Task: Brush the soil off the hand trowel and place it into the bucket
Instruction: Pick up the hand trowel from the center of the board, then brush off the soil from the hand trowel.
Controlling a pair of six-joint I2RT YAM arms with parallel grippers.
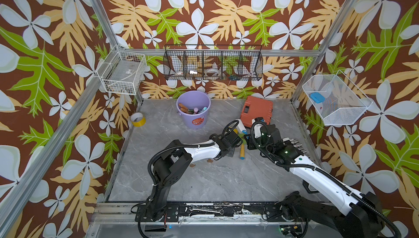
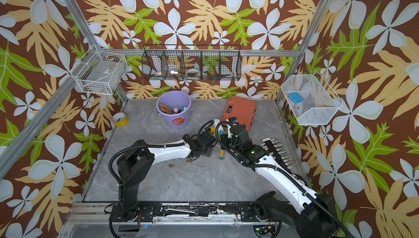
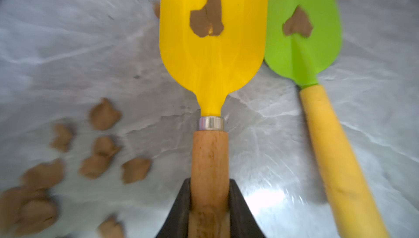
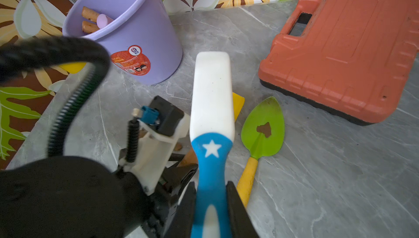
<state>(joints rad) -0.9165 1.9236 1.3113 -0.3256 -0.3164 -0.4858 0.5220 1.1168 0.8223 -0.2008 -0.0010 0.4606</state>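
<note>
A yellow-bladed hand trowel (image 3: 213, 62) with a wooden handle lies along the grey table, and a brown soil clump (image 3: 207, 17) sticks to its blade. My left gripper (image 3: 209, 182) is shut on that wooden handle. Beside it lies a green trowel (image 3: 301, 44) with a yellow handle, and it carries its own soil patch (image 4: 264, 129). My right gripper (image 4: 211, 187) is shut on the blue handle of a white-headed brush (image 4: 212, 94), which hangs over the yellow blade. The lilac bucket (image 1: 193, 110) stands at the back and holds several tool handles.
Several loose soil clumps (image 3: 102, 153) lie on the table beside the held handle. An orange-red tool case (image 1: 257, 112) lies just behind both grippers. A yellow tape roll (image 1: 137, 119) sits at the back left. A socket rack (image 2: 278, 150) lies along the right edge. Wire baskets hang on the walls.
</note>
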